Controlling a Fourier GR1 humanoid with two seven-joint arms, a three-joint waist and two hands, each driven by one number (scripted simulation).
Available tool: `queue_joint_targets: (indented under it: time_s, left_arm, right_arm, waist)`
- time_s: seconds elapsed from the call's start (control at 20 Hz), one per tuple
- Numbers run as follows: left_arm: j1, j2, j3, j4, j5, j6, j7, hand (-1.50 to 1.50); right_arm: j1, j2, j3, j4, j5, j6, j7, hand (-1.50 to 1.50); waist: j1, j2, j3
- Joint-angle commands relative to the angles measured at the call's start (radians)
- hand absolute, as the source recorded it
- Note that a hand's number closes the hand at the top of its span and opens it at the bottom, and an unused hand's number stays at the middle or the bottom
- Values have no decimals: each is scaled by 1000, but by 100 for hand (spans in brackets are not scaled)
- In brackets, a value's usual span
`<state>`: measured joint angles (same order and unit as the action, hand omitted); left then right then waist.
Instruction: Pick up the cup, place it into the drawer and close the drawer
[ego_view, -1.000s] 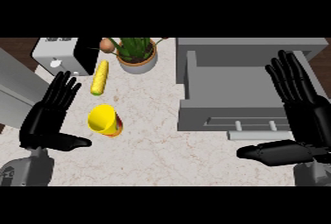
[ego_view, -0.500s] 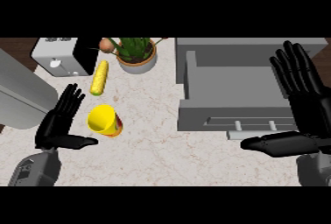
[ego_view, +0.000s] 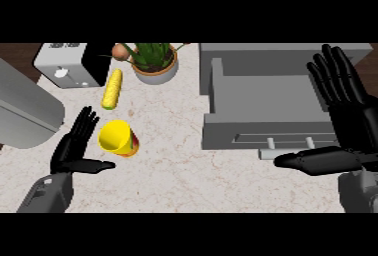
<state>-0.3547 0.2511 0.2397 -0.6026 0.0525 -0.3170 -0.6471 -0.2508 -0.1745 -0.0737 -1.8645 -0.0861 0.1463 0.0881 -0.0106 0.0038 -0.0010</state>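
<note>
The left hand (ego_view: 76, 146) is matte black and open, its fingers straight and pointing up the counter, the thumb stuck out sideways to the right; it holds nothing. Just beside its fingers, on their right, is the cup (ego_view: 118, 139), a smooth yellow cylinder with a round open mouth and an orange-red band near its base; whether fingers and cup touch cannot be told. It sits on the counter (ego_view: 184, 172), a pale, speckled stone-like top, well left of the drawer (ego_view: 266, 95). That drawer is a boxy grey tray with flat walls, pulled open, with a pale bar handle (ego_view: 272, 146) along its near front. The right hand (ego_view: 343, 120) is spread open above the drawer's right side, long fingers straight, thumb reaching left near the handle, grasping nothing. Farther up lie a knobbly yellow corn cob (ego_view: 112, 89), a leafy plant in a round pot (ego_view: 153, 64) and a boxy toaster (ego_view: 65, 65).
</note>
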Motion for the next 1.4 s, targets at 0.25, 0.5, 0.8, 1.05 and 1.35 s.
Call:
queue_joint_targets:
  time_s: [0.25, 0.5, 0.8, 1.05, 1.35]
  left_arm:
    - [-97, 5, 4, 366, -90, 23, -305, -150]
    - [-140, 31, 23, 421, -79, -15, -335, -150]
    - [-176, 23, 33, 442, -82, 12, -353, -150]
    - [-192, -13, 18, 446, -101, 17, -373, -150]
    - [-201, -40, 30, 466, -89, -39, -368, -150]
  right_arm:
    - [-7, -26, -49, 2, -59, 44, -3, -150]
    - [-11, -2, -3, -62, -31, 13, 63, -150]
    - [9, -14, -24, -5, -30, 38, 14, -150]
    - [-43, 12, -9, 72, 16, 9, -40, -150]
    - [-36, -2, -10, 22, -2, 19, 6, -150]
  waist:
    - [-14, 5, -2]
    - [-16, 6, -3]
    - [-19, 8, -3]
    - [-18, 11, -3]
    - [-25, 12, -4]
